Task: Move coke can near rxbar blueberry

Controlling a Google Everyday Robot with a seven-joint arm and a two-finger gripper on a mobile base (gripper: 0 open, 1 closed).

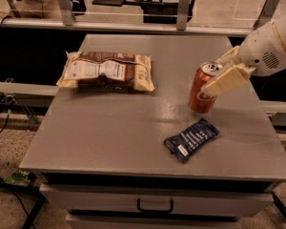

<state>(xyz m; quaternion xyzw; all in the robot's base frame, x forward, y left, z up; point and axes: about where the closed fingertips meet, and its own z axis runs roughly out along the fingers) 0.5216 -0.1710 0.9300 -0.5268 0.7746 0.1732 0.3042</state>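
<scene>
The coke can (201, 90), red with white script and a silver top, hangs tilted a little above the grey table (109, 128) at its right side. My gripper (218, 79) comes in from the right and is shut on the can, its cream fingers (227, 79) across the can's upper part. The rxbar blueberry (191, 139), a flat dark navy wrapper with a small white label, lies on the table just below and slightly left of the can, a short gap apart.
A large brown and cream bag (107, 71) lies flat at the table's back left. The white arm (269, 49) reaches in over the right edge. A drawer with a handle (155, 206) sits under the table front. Metal railings stand behind.
</scene>
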